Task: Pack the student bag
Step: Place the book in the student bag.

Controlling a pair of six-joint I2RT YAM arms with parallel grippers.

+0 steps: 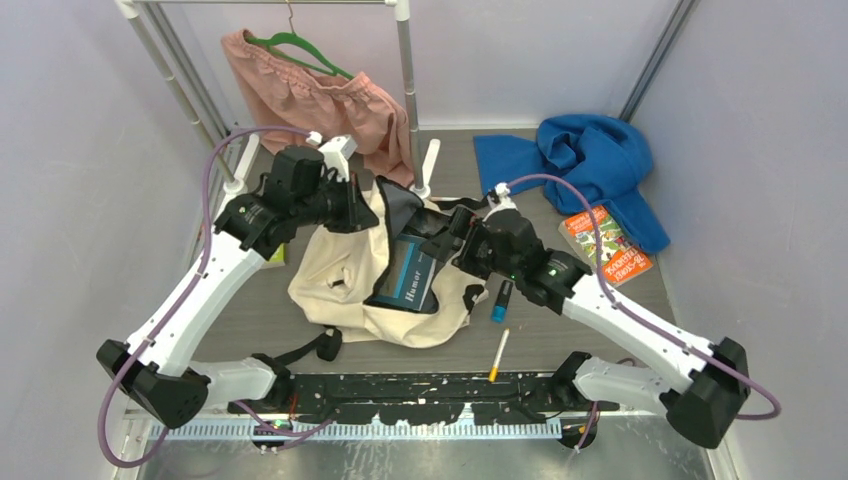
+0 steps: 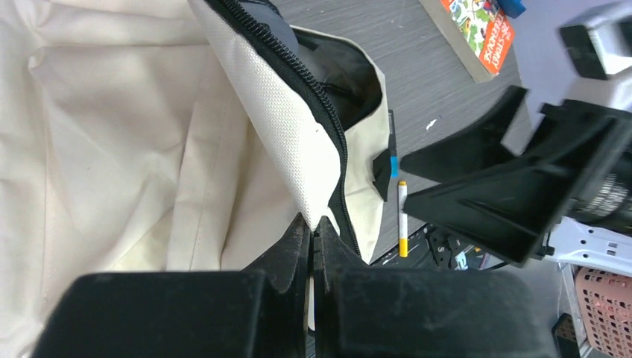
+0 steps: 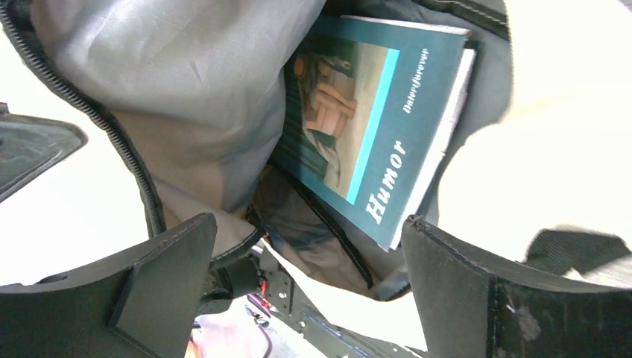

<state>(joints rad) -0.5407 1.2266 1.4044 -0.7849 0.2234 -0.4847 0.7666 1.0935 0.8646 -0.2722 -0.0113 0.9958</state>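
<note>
teal book (image 3: 358,127): one corner hidden behind student bag (image 3: 186,97) lining | small spine text: illegible

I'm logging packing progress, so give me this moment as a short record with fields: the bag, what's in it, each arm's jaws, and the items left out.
bag: student bag, slumped, mouth open
inside: teal book, cover showing in the opening
left jaws: shut on the bag's zipper edge
right jaws: open over the teal book, holding nothing
outside bag: blue marker, pencil, orange book
also present: blue cloth, pink garment on a hanger
</note>
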